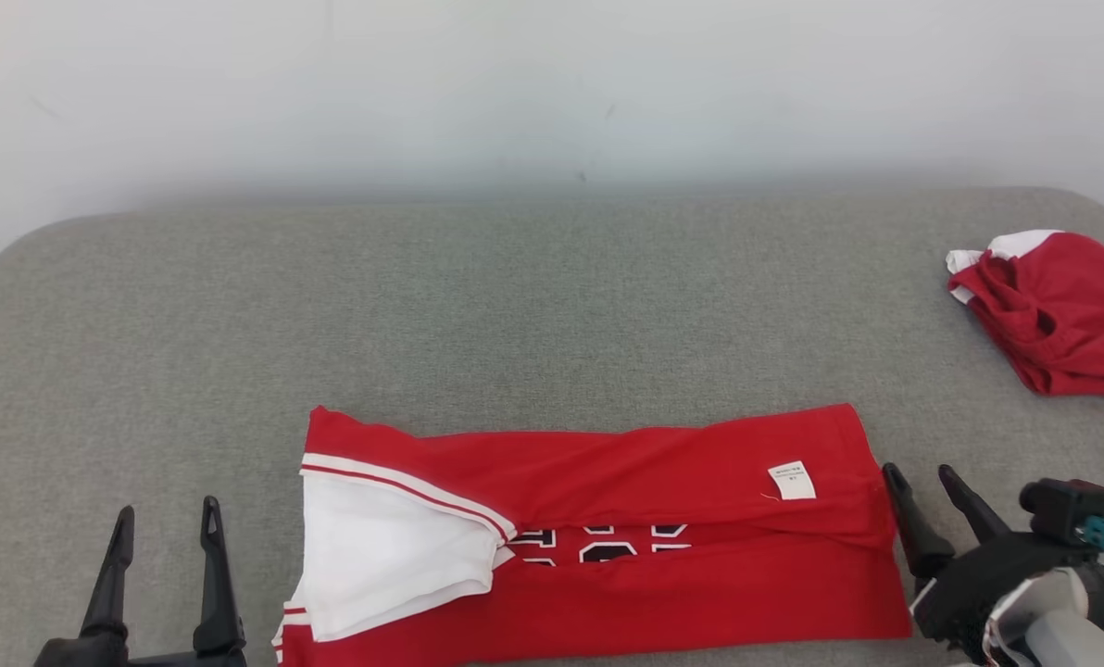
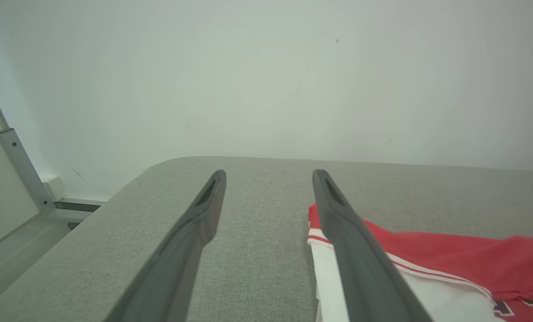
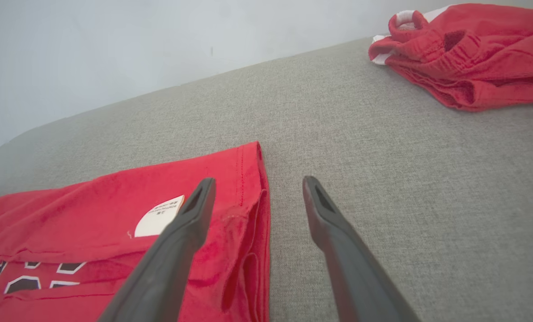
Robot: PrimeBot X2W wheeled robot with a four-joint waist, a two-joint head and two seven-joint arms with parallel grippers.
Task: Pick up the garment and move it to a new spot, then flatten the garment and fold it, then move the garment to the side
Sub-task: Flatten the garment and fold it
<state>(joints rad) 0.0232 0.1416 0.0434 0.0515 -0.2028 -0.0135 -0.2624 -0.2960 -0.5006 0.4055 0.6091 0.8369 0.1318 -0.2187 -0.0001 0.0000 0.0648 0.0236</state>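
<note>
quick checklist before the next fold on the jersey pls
1. Left gripper open, nothing between its fingers: ok.
2. Right gripper open, just off the right end of the jersey: ok.
3. Both long edges folded inward, numbers showing in the gap: ok.
4. Near edge fully on the surface: cannot tell, it runs off the bottom of the head view.
5. Other garment lies apart from the jersey, at the far right: ok.
</note>
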